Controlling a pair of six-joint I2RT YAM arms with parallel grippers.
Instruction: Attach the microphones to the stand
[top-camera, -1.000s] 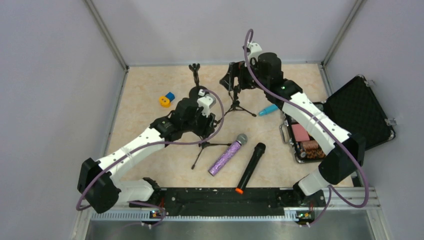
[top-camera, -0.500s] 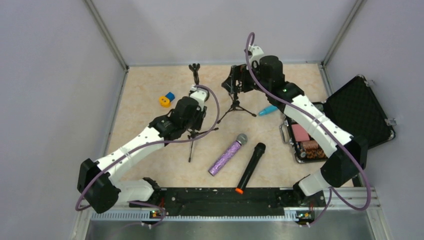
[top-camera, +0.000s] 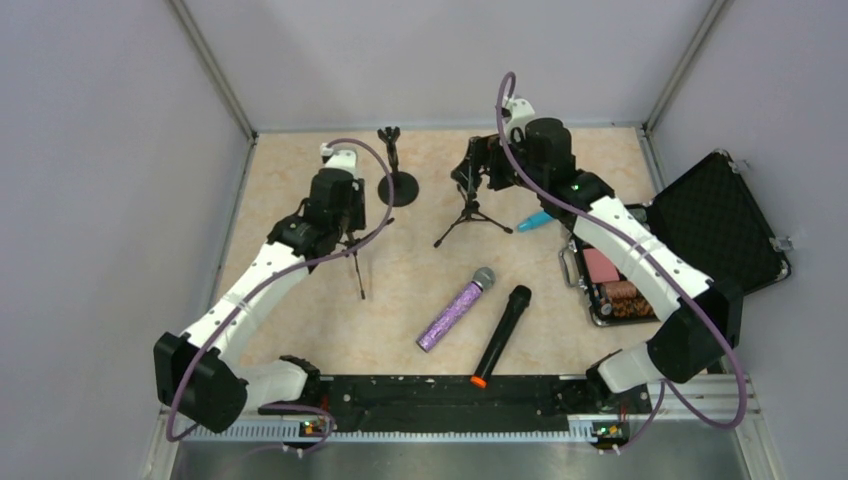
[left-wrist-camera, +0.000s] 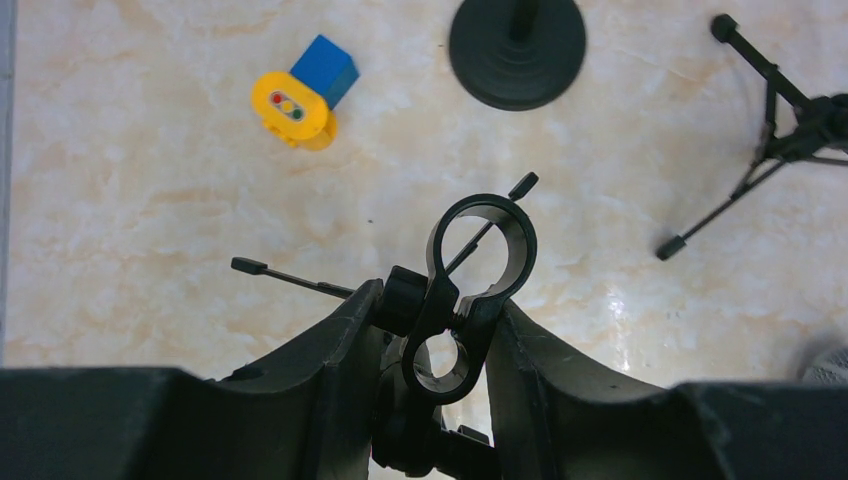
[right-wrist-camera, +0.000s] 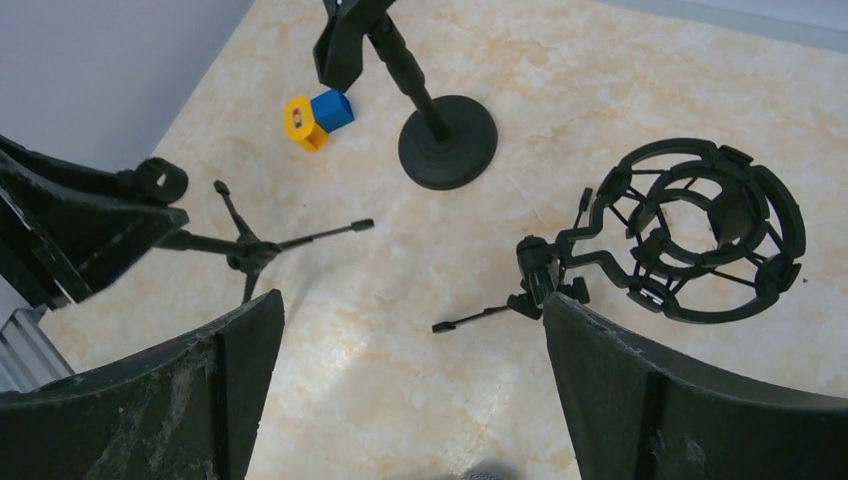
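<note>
Purple microphone (top-camera: 455, 310), black microphone (top-camera: 502, 334) and blue microphone (top-camera: 535, 220) lie loose on the table (top-camera: 300, 170).
The purple and black ones lie side by side near the front; the blue one lies between the cage-mount stand (right-wrist-camera: 535, 265) and the open case (top-camera: 720, 215). The left gripper (left-wrist-camera: 432, 305) is clamped narrowly on a small tripod stand (right-wrist-camera: 245, 252) at its clip; the right gripper (right-wrist-camera: 410, 303) hangs wide open above the cage-mount stand.

Bright, even light, soft shadows, mild glare on tabletop (left-wrist-camera: 640, 300), pics sharp.

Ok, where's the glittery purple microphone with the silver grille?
In the top view the glittery purple microphone lies midway across the beige table, just left of the black orange-ended microphone.
</note>
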